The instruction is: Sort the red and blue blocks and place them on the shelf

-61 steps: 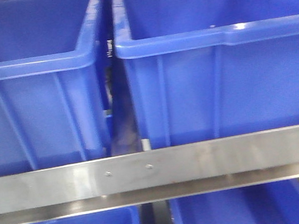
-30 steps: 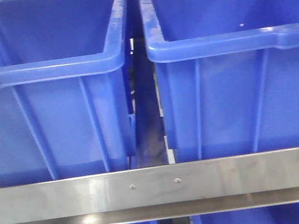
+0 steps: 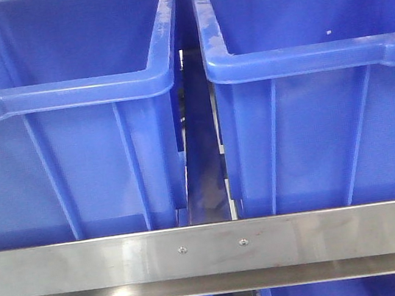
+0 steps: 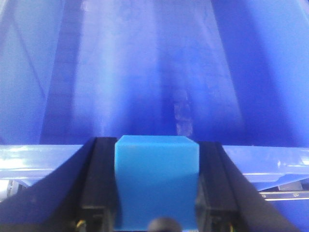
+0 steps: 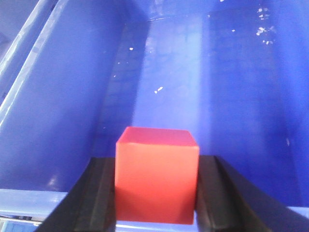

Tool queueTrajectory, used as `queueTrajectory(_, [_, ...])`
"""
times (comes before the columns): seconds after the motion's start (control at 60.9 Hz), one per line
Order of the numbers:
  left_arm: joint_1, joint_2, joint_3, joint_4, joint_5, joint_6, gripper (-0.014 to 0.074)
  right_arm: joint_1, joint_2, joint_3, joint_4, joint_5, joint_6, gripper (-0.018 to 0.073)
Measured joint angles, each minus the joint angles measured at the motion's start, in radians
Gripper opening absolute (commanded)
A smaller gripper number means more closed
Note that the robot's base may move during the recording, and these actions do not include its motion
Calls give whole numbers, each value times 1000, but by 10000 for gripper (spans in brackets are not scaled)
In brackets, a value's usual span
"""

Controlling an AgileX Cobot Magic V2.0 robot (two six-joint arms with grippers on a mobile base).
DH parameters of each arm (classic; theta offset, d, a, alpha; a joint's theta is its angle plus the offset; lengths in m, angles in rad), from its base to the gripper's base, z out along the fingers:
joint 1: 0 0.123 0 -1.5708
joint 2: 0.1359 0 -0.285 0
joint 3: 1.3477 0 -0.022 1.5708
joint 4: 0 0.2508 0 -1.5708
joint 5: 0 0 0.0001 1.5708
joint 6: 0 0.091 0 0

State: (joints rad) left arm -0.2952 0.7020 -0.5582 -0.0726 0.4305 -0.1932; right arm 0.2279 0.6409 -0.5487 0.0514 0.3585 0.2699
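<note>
Two blue bins sit side by side on the shelf [image 3: 213,250], the left bin [image 3: 63,93] and the right bin [image 3: 311,60] parted by a narrow gap above the steel front rail with its two screws. The left gripper [image 4: 157,193] has its jaws clamped on the blue block [image 4: 157,181], poised just over the near rim of a bin with the open floor ahead. The right gripper [image 5: 155,188] has its jaws clamped on the red block [image 5: 157,174], likewise just inside a bin's near rim. I'd judge both are at the release stage. To do it well: carry each block clear past the rim, lower toward the floor, then part the jaws cleanly so the cube drops flat rather than tumbling.
</note>
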Motion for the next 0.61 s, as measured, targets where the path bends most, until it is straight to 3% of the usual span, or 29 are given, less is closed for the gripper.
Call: queueTrajectory(0.608, [0,0,0,0,0,0,125,0,0,0,0,0,0,63])
